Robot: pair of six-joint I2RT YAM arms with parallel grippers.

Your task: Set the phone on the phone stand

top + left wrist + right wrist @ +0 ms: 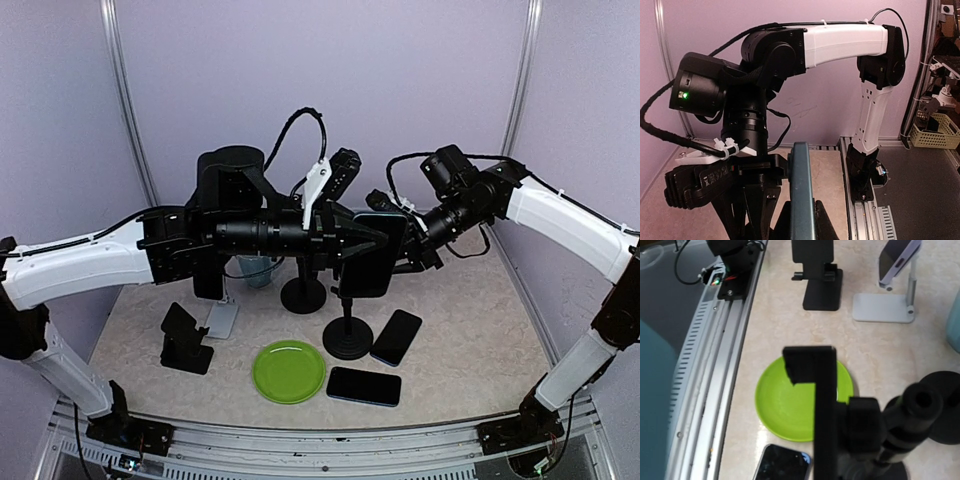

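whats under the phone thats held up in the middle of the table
Under the phone stands the black stand, pole and round base showing, with a green plate and two other phones lying beside it. In the top view the phone covers the stand's cradle.

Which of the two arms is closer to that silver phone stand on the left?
Left. The left arm reaches right over the silver stand; the right arm is beyond the raised phone.

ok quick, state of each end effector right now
left end effector: closed on the phone
right end effector: cannot tell, fingers hidden
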